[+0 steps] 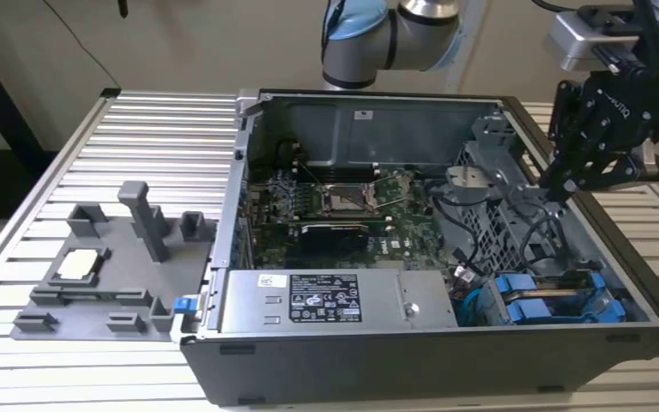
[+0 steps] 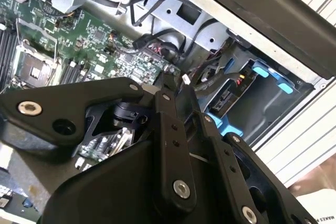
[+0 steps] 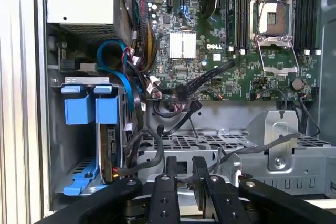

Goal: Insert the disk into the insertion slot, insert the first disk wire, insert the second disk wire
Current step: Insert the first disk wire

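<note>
We see a slatted aluminium worktop (image 1: 135,137), its ribs running across from side edge to side edge. Two things sit directly on it. An open dark computer case (image 1: 421,369) takes the half toward the exterior view's right, with its outer wall close to the near edge. Just beside it, by the near corner at the exterior view's left, lies a flat grey fixture plate (image 1: 89,309) with upright posts.

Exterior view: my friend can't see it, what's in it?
An open computer case lies on a slatted table. The black gripper hangs over cables at the exterior view's right, and the blue-framed disk sits in the case's near corner.
</note>
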`<state>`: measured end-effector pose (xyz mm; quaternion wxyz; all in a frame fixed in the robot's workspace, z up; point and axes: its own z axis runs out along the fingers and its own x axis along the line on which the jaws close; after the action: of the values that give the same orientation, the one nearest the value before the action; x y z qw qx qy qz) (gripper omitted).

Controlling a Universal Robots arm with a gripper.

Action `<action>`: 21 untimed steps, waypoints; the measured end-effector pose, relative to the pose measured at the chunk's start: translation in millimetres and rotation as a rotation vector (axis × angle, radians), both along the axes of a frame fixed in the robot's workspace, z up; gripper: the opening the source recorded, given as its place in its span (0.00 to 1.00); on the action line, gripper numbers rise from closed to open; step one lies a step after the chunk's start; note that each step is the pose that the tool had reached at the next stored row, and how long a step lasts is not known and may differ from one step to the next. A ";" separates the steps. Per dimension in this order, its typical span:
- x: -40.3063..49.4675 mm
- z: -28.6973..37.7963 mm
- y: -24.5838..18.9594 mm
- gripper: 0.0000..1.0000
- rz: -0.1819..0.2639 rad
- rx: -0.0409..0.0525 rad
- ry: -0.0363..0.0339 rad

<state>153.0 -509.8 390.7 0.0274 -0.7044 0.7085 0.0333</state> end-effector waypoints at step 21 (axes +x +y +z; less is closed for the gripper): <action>-29.1 -0.7 -1.4 0.27 0.104 0.0178 -0.0017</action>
<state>123.8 -511.2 390.0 0.0325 -0.7401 0.6705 0.0404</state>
